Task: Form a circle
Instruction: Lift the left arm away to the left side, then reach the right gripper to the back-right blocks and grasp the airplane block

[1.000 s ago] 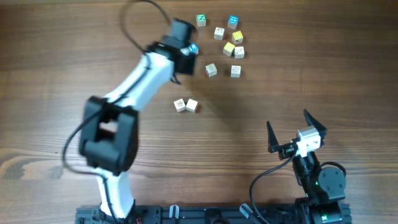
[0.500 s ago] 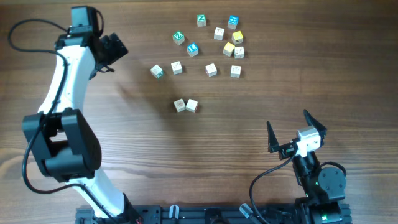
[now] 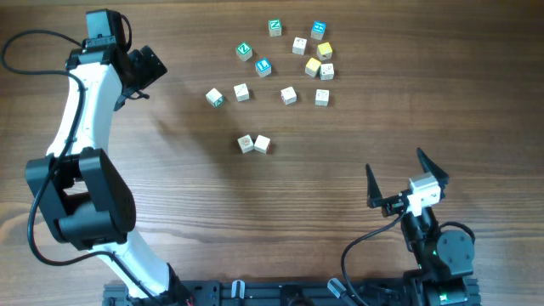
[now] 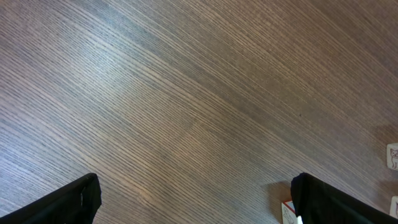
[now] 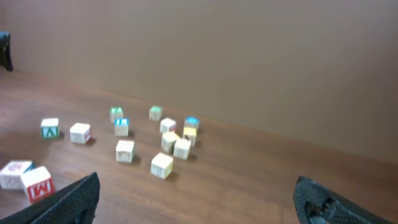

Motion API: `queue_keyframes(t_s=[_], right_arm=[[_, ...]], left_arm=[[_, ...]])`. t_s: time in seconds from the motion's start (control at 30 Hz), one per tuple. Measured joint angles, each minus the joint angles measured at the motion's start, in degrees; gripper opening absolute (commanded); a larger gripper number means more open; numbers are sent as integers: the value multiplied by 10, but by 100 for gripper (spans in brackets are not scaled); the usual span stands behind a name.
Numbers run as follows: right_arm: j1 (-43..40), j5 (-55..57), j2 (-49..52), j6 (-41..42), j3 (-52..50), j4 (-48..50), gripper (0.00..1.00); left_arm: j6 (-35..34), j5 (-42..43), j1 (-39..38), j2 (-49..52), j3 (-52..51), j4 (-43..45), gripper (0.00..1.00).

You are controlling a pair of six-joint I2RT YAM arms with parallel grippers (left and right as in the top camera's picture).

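The circle shows as a rough, uneven ring of several cream cubes [image 3: 299, 45] and yellow cubes [image 3: 312, 66] at the table's back right. The right wrist view has the same group [image 5: 182, 148] far ahead. My left gripper [image 3: 144, 68] is open at the back left, well clear of every cube. In its wrist view the left gripper [image 4: 202, 208] holds nothing, and a cream cube with a red edge [image 4: 286, 212] lies beside the right finger. My right gripper [image 3: 395, 167] is open near the front right, empty in the right wrist view [image 5: 202, 205].
Green cubes [image 3: 274, 27] [image 3: 244, 52] and blue cubes [image 3: 319, 30] [image 3: 263, 66] lie round the group. Two cream cubes [image 3: 214, 97] [image 3: 241, 92] sit left of it. A touching pair [image 3: 254, 144] rests mid-table, seen with red letters [image 5: 37, 180] in the right wrist view.
My left arm has swung from the cubes to the table's back left, and its gripper has opened. The cubes it was covering now show. The right arm has not moved.
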Motion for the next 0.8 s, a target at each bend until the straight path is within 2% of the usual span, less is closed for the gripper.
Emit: queue_keyframes(t_s=[0.07, 0.13, 0.3, 0.43, 0.63, 0.67, 0.7, 0.8], right_arm=[[0, -16, 0, 0, 0, 40, 100], [0, -25, 0, 0, 0, 40, 100], [0, -42, 0, 9, 25, -37, 100], [0, -44, 27, 16, 108, -87, 100], [0, -44, 221, 18, 317, -158, 100], [0, -46, 287, 20, 385, -178, 100], [0, -48, 355, 20, 465, -245, 100], [0, -50, 522, 19, 676, -365, 100]], left_arm=[[0, 0, 0, 0, 0, 0, 100], [0, 0, 0, 0, 0, 0, 100], [0, 1, 0, 0, 0, 0, 100], [0, 2, 0, 0, 0, -1, 100], [0, 4, 0, 0, 0, -1, 100], [0, 4, 0, 0, 0, -2, 100], [0, 4, 0, 0, 0, 0, 100], [0, 4, 0, 0, 0, -3, 100]])
